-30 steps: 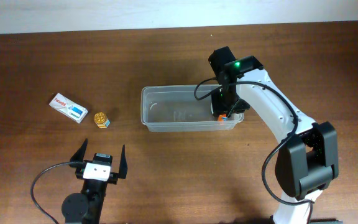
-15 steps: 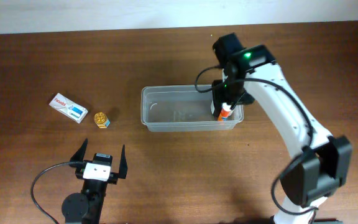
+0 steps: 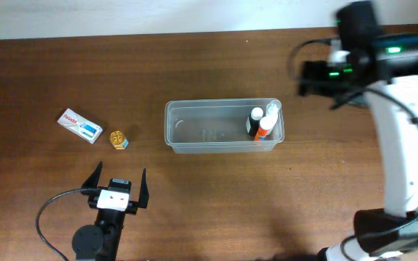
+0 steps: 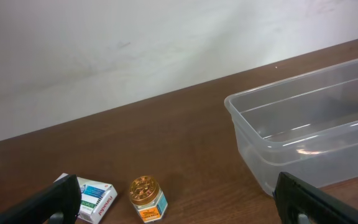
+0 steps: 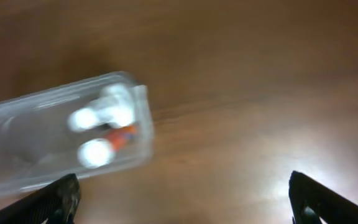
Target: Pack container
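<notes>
Right arm has pulled up and away from the container (image 3: 216,148). Half a second ago its end effector was down inside the tub's right end with the orange-and-white bottle (image 3: 265,127). Now the right end effector (image 3: 315,77) hangs above the bench (image 3: 194,210), off past the tub's right end and towards the far edge. That bottle stands in the container on its own, beside a dark bottle with a white cap (image 3: 255,120). I read that as a finished drop.

On the right wrist view, blurred by motion, the fingertips sit at the two bottom corners of the frame with nothing between them. So the right end effector (image 5: 185,202) is spread wide and empty. The tub (image 5: 17,149) lies off to its left with the white caps showing inside.

The left arm is parked at the near edge, wrist pointing towards the far wall, left end effector (image 3: 119,181) fully spread and holding nothing, unchanged from a second ago.

The container rests mid-bench, its left part bare. A small white box (image 3: 78,125) and a gold-lidded jar (image 3: 118,139) lie well to its left, close together. I judge those are what is left to pack, and they sit on the left arm's side.
</notes>
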Robot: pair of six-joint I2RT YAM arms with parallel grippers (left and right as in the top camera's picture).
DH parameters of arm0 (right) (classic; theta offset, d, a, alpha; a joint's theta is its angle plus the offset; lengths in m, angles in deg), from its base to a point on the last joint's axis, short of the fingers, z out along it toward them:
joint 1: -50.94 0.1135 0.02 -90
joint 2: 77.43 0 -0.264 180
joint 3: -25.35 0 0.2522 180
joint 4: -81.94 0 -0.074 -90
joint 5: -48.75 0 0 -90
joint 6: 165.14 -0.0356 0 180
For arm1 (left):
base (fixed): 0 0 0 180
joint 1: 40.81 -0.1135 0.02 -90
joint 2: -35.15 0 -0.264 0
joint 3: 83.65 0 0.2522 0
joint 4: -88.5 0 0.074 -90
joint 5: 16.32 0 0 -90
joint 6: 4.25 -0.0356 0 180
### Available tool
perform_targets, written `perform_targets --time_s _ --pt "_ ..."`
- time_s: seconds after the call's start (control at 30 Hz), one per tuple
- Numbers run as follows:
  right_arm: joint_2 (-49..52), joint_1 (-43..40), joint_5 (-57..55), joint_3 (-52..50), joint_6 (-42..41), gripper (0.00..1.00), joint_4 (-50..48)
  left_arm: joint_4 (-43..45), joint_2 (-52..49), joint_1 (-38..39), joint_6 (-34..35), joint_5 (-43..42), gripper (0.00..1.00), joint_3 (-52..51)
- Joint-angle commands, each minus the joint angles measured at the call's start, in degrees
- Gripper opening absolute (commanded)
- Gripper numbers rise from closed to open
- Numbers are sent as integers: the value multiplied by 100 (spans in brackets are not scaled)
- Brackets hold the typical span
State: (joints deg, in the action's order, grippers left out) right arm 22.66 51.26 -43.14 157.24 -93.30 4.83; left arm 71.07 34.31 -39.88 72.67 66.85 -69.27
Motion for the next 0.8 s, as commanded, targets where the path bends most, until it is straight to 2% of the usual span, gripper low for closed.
perform_targets --time_s 0.0,0.1,0.27,0.77 --pt "-57 -811 -20 76 -83 98 173 -31 50 -35 -70 24 99 -13" --pt "-31 -1443 17 76 -85 99 291 -31 50 -35 -68 24 99 -13" --pt "-28 -1958 13 76 -81 98 286 13 50 -35 -68 22 99 -11" --pt "-28 -2214 -50 76 -79 98 343 26 50 -35 -66 -13 99 -9"
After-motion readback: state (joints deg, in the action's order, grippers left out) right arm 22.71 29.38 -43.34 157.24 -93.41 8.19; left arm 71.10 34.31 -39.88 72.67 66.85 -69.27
